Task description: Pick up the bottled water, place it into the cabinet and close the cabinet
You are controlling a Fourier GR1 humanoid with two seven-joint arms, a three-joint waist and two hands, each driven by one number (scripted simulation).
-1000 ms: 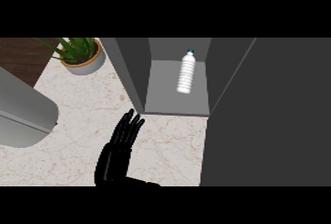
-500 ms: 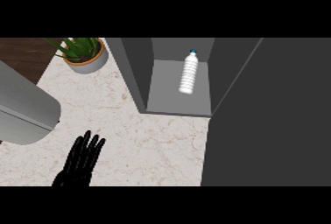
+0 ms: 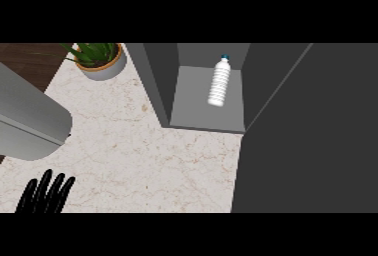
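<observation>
— Closing the cabinet is what remains, by the look of it: the bottle already stands upright on the cabinet floor, cap pointing up, far ahead and to the right of the left hand.

— And that hand?

— Low on the counter, fingers straight and slightly spread, holding nothing. The right hand does not show.

— So which side should push the door?

— The dark door stands open well to the right of the left hand, so the right arm would likely be better placed. A flat palm against the door's outer face, near its free edge, should swing it with least effort.

— Any risk?

— The bottle stands well inside the opening, so the door probably clears it. The plant, ahead of the hand, is out of the way.
</observation>
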